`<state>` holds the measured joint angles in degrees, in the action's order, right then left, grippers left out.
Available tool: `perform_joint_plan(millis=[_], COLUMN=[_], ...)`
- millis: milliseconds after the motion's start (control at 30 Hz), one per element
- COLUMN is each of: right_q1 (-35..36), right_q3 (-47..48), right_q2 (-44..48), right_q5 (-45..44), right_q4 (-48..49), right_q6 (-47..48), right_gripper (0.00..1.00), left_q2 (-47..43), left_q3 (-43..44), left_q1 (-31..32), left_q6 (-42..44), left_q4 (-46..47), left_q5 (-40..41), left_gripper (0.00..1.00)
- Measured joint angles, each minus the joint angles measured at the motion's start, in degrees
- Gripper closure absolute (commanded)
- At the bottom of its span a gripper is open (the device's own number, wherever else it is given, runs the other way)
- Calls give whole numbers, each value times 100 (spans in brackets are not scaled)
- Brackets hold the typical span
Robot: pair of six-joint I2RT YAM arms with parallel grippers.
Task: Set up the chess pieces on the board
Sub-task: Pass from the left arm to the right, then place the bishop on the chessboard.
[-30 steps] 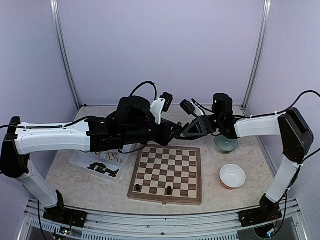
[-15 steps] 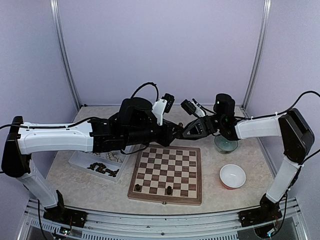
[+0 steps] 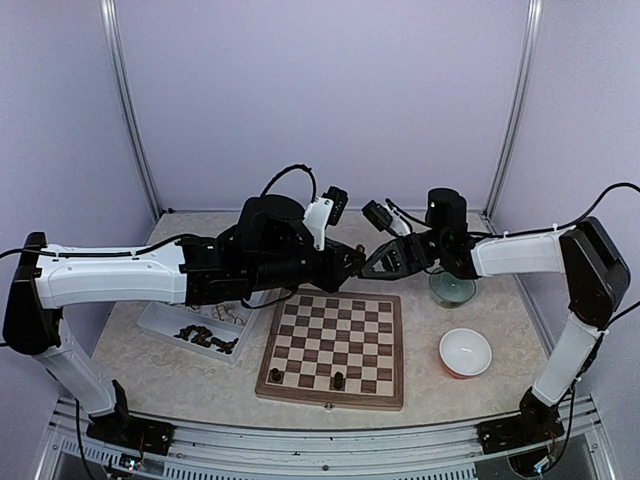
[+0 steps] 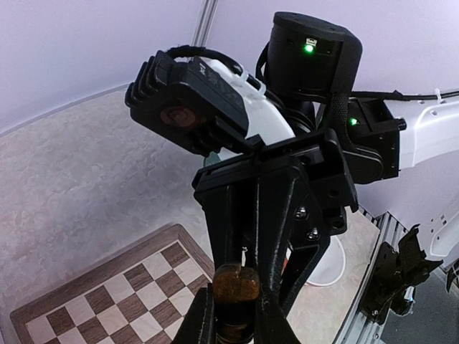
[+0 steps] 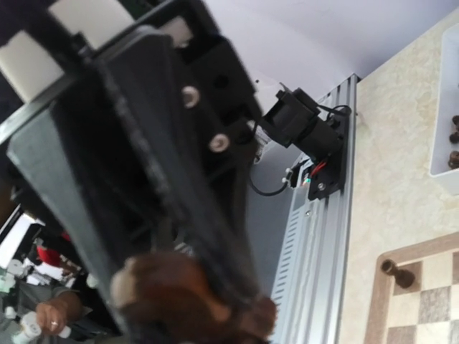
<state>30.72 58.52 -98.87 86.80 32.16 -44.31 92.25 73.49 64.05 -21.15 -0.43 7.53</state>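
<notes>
Above the far edge of the board (image 3: 340,335) my two grippers meet tip to tip. The left gripper (image 3: 351,263) is shut on a dark brown chess piece (image 4: 235,285), its rounded head showing above the fingers. Coming from the other side, the right gripper (image 3: 367,267) is shut on that same piece (image 5: 179,297), which fills its jaws as a brown blur. Two more dark chess pieces (image 3: 275,376) (image 3: 339,380) stand on the board's near row. In the top view the held piece is partly hidden by the fingers.
A white tray (image 3: 152,320) left of the board holds several loose dark and pale chessmen. Beside the board's right edge sits a white bowl (image 3: 466,351), with a glass bowl (image 3: 452,289) behind it. Purple walls and metal posts enclose the table.
The right gripper has closed its fingers onto the piece held by the left gripper and shifted slightly left. The left arm has barely moved.
</notes>
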Motion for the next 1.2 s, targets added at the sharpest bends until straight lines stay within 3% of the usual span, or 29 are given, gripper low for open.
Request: perform_joint_plan(millis=[200, 400, 700, 933, 1200], right_q1=[-55, -61, 433, 1582, 2505], right_q3=[533, 1550, 2264, 1864, 1292], right_q2=[35, 289, 925, 1110, 623], right_q5=[-457, -1775, -4081, -5775, -7053], right_q4=[-1937, -4697, -7431, -8550, -9003], right_q6=[1672, 4221, 7169, 8382, 8542], right_gripper=[98, 98, 97, 99, 100], left_q2=[-136, -721, -1412, -1462, -1440], left_q3=[0, 44, 505, 428, -90], left_q1=[-39, -227, -1512, -1963, -2201], left_q6=[66, 221, 459, 758, 922], left_q4=[-197, -826, -1768, -1840, -1606], left_q5=[109, 192, 295, 323, 50], left_gripper=[85, 84, 82, 82, 83])
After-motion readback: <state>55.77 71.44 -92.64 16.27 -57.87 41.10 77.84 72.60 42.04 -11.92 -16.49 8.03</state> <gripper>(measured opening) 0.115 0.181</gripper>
